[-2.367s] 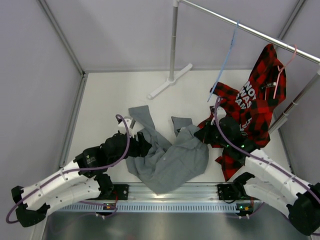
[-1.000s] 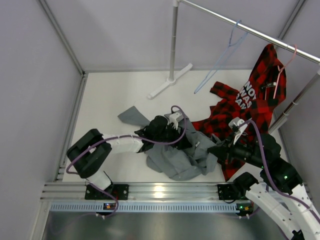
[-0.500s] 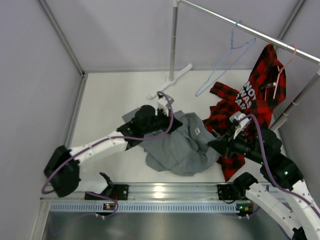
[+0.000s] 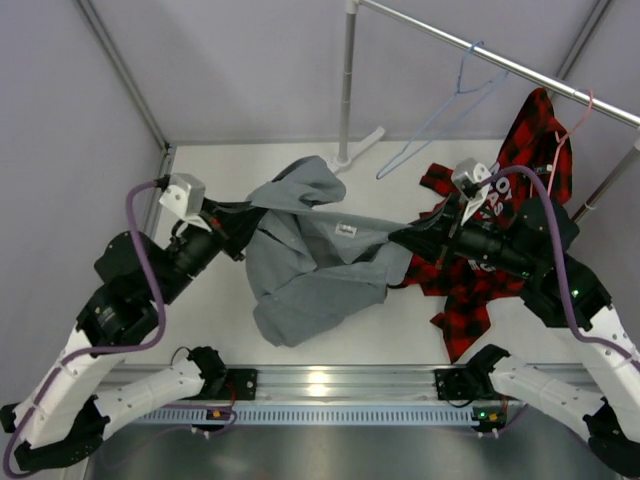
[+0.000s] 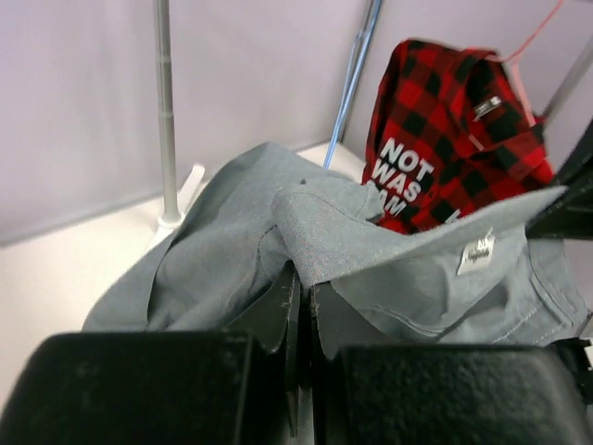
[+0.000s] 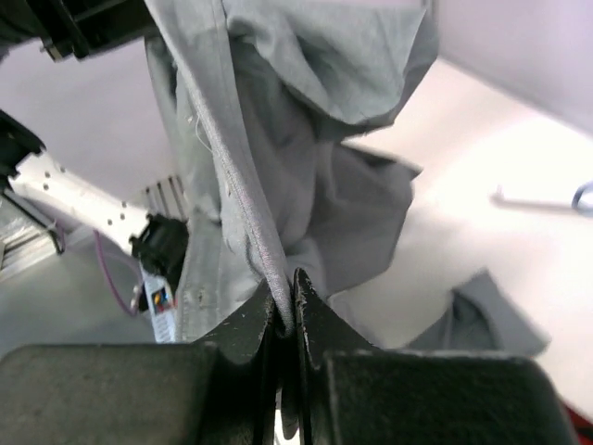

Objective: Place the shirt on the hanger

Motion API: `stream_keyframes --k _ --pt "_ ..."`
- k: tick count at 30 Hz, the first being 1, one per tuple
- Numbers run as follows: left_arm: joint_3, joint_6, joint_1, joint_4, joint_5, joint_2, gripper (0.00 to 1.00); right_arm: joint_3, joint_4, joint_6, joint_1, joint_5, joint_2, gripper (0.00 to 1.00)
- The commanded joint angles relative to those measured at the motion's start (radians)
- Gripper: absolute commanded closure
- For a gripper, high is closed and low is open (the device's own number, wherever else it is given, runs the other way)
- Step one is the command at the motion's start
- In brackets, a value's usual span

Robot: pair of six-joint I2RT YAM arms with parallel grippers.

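the shirt [image 4: 320, 265] is grey-green and soft. it is pulled out wide between the two arms, over the middle of the white surface [image 4: 220, 170]. its top edge runs like a line from one side to the other. the rest of it hangs down in folds toward the near side. one loose part bunches up at the back, near the foot of the rack pole [image 4: 347, 80]. a small white label [image 4: 345, 231] shows close to the top edge.

the left jaws are shut on the left end of the shirt. in the left wrist view the cloth [image 5: 371, 269] is pinched tight between the two dark fingers [image 5: 139, 389]. the right jaws are shut on the right end of the shirt. in the right wrist view a thick seam of the cloth [image 6: 306, 139] is squeezed between them and the rest spreads away from it.

the hanger [image 4: 440, 115] is thin and light blue. it hangs by its hook on the silver rail [image 4: 520, 68], behind the shirt and well apart from it. it is tilted to one side.

a red and black plaid shirt [image 4: 535, 150] with white letters hangs on a pink hanger [image 4: 575, 125] further right on the same rail. its lower part lies on the surface just past the right jaws.
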Motion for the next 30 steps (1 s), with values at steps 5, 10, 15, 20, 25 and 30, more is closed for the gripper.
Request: stream_keyframes --k 5,10,15,20,25,30 --pt "-0.105 -0.033 0.012 -0.113 -0.031 -0.018 1.0 -0.167 0.122 0.008 0.072 0.209 -0.063 0.98" --pt "-0.406 -0.173 0.012 -0.02 -0.031 -0.012 1.0 -0.663 0.37 0.098 0.088 0.079 -0.25 0.88" --pt "-0.541 -0.228 0.01 0.054 -0.019 -0.047 1.0 -0.794 0.408 0.106 0.085 0.162 -0.352 0.18" --pt "-0.51 -0.232 0.012 0.059 0.036 -0.026 1.0 -0.66 0.409 0.042 0.086 0.146 -0.232 0.05" --pt "-0.506 -0.228 0.012 0.056 0.059 -0.049 1.0 -0.55 0.505 -0.067 0.089 -0.016 0.018 0.04" --pt "-0.477 -0.264 0.012 0.044 0.094 -0.037 1.0 -0.487 0.586 -0.131 0.197 -0.063 0.191 0.05"
